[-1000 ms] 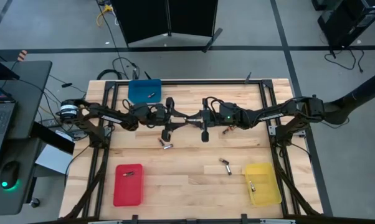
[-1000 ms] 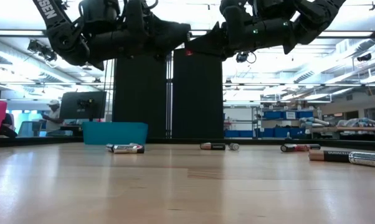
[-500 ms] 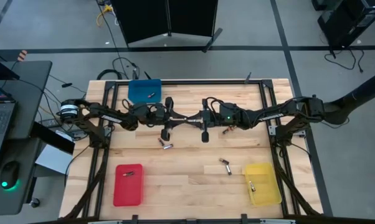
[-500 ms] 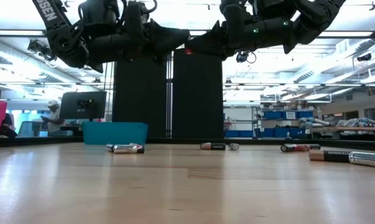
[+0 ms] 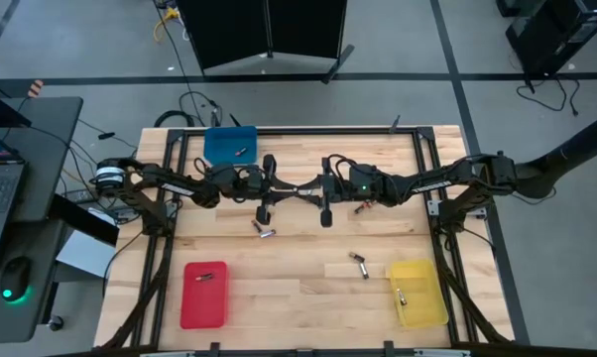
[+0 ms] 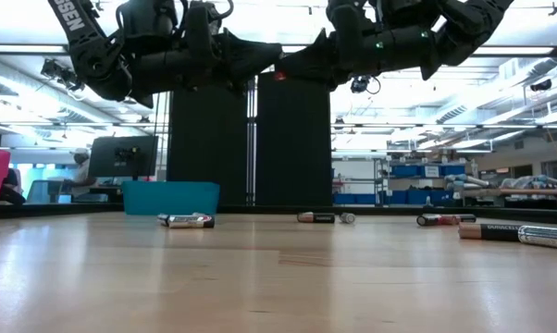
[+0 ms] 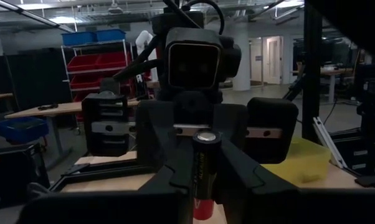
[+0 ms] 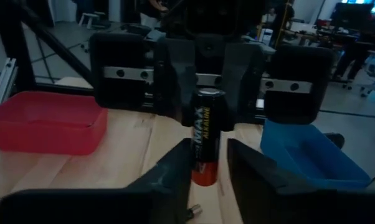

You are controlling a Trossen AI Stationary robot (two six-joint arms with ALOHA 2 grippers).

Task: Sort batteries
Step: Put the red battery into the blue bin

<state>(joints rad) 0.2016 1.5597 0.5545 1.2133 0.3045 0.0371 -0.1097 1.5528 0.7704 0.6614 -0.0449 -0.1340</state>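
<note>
- where are the two arms now?
- both are raised above the middle of the tabletop (image 5: 298, 307), toward its far side. the left gripper (image 5: 291, 189) and the right gripper (image 5: 314, 188) point at each other, tip to tip, well above the wood.
- and the battery?
- one battery (image 7: 203, 168) is between them in the air. it is black with a red end and a silver cap. in the left wrist view it sits tight between the left fingers (image 7: 170, 163), so the left fingers are closed on it.
- does the right gripper hold it too?
- i think no. in the right wrist view the same battery stands between the right fingers (image 8: 175, 163), but a thin gap shows on each side, so these fingers are parted and do not press it.
- where are the other batteries?
- two loose batteries (image 5: 266, 230) lie together on the wood, near the point below the grippers. another pair (image 5: 359, 264) lies close to the yellow tray (image 5: 429, 309), and two cells lie together under the right arm.
- and the trays?
- the blue tray (image 5: 219, 147) is at the far edge, the red tray (image 5: 203, 305) is at the near left, and the yellow one is at the near right. each has one small cell inside.
</note>
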